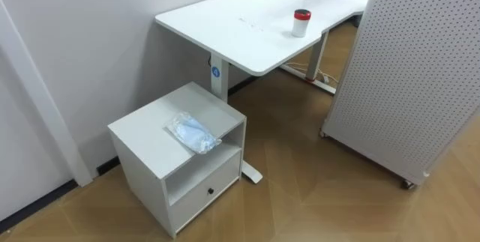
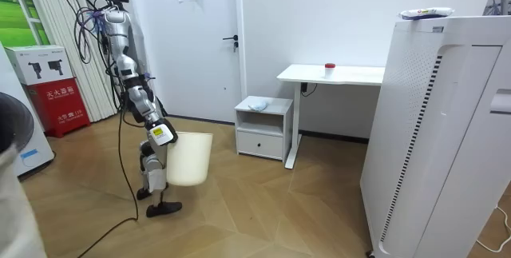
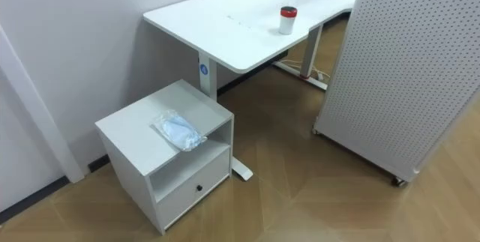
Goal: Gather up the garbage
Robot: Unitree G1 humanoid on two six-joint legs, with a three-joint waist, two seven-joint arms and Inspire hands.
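Observation:
A crumpled pale blue and white wrapper (image 1: pixel 193 132) lies on top of a low white cabinet (image 1: pixel 142 141) with an open shelf and a drawer. A small white can with a red lid (image 1: pixel 301 23) stands upright on the white desk (image 1: pixel 225 25) behind it. In the room view I stand a few steps from the cabinet (image 2: pixel 263 126), facing it. A white bin (image 2: pixel 190 159) hangs off the floor in front of me, with my right hand (image 2: pixel 160 134) at its rim. The wrapper (image 2: pixel 257 105) and the can (image 2: pixel 329 68) are small in that view.
A tall white perforated panel on castors (image 1: pixel 420 70) stands right of the desk, with wooden floor between it and the cabinet. The wall runs behind the cabinet and desk. A large white unit (image 2: pixel 439 130) fills the room view's right, and a red box (image 2: pixel 60 102) stands at its left.

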